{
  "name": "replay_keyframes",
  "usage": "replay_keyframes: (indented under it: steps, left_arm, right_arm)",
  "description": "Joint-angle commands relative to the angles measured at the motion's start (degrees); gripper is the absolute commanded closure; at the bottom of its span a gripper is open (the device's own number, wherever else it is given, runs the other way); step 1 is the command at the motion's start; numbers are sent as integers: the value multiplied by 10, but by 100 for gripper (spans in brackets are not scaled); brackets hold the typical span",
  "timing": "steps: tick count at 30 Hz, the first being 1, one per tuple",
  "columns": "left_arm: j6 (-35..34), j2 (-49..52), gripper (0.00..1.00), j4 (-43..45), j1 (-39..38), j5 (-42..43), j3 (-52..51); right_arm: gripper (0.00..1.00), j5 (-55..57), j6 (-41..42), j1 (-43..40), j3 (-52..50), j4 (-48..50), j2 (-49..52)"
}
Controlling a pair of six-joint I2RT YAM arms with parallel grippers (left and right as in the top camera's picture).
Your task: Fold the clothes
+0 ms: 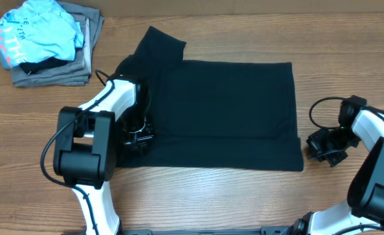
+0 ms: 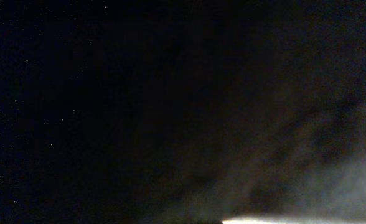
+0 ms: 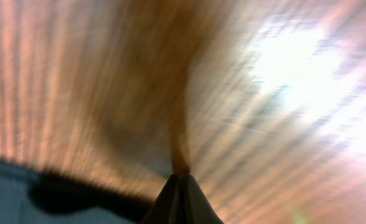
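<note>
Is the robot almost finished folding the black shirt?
Not yet. The black T-shirt lies flat, roughly a rectangle, with one sleeve poking out. The left jaws are shut at its left edge; the right jaws are shut beside its right edge. Folding it smaller is still left.

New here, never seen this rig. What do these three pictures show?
Two robot arms, each ending in a two-finger gripper, stand at a wooden table. The wide picture is from a camera above; the other two are from cameras on the wrists. A black T-shirt lies spread out. A light blue shirt sits on grey garments in the far left corner. The left gripper is shut at the T-shirt's edge. Its camera sees only darkness, so a grip cannot be confirmed. The right gripper is shut, empty, over bare wood.
</note>
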Motion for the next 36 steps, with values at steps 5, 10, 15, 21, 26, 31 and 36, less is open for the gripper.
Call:
replay_keyframes:
  steps: [5, 10, 15, 21, 26, 31, 36]
  left_arm:
    - [-24, -180, 83, 20, 13, -81, 3]
    - [-15, -247, 39, 83, 13, -77, 18]
    - [7, -253, 17, 177, 13, -57, 48]
    - [59, -208, 12, 226, 14, -5, 162]
    - [102, -110, 9, 194, 13, -16, 329]
    - [151, 24, 8, 195, 14, -58, 480]
    - [190, 128, 7, 236, 14, -92, 531]
  right_arm:
    - [96, 16, 30, -7, 34, -19, -115]
    - [78, -67, -21, -1, 62, 14, -153]
    - [22, -203, -57, 13, 79, 100, -154]
    - [7, -229, -57, 51, 100, 169, -154]
    - [0, -205, -50, 92, 107, 202, -154]
    - [0, -142, -57, 141, 107, 187, -154]
    - [0, -91, -57, 184, 107, 148, -153]
